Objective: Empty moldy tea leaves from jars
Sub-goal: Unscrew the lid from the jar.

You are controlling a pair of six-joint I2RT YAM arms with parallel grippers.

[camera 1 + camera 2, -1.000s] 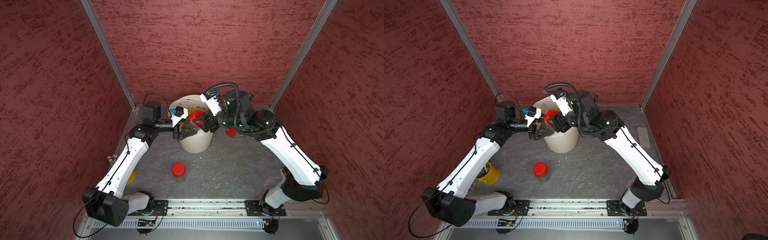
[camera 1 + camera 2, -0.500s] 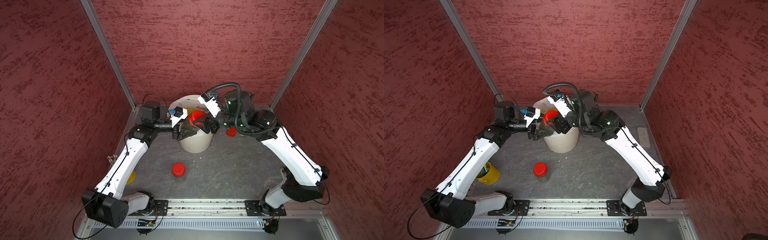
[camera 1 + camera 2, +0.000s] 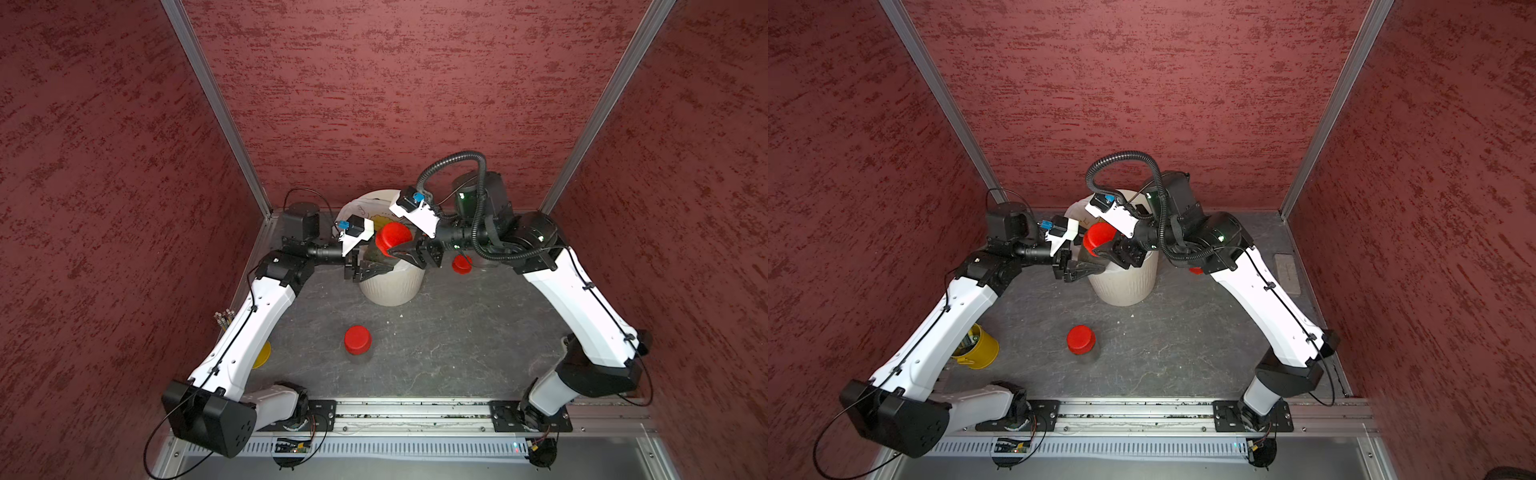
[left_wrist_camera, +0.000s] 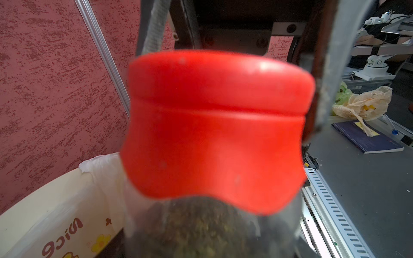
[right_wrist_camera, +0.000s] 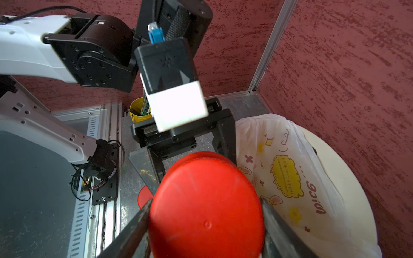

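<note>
Top views: the left gripper (image 3: pixel 374 266) is clamped, jaws wide, on the clear body of a jar (image 3: pixel 380 255) directly above the bin (image 3: pixel 390 291). The right gripper (image 3: pixel 398 247) faces it, jaws set wide around the jar's red lid (image 3: pixel 392 237).

Left wrist: the lid fills the frame, with dark tea leaves (image 4: pixel 201 230) beneath it. One right finger (image 4: pixel 330 67) presses its side.

Right wrist: both right fingers (image 5: pixel 134 230) flank the lid, touching it.

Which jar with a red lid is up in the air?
The jar over the cream bin: the left pincer grips its body, the right pincer its red lid. The front jar and the jar by the right arm sit on the table.
</note>
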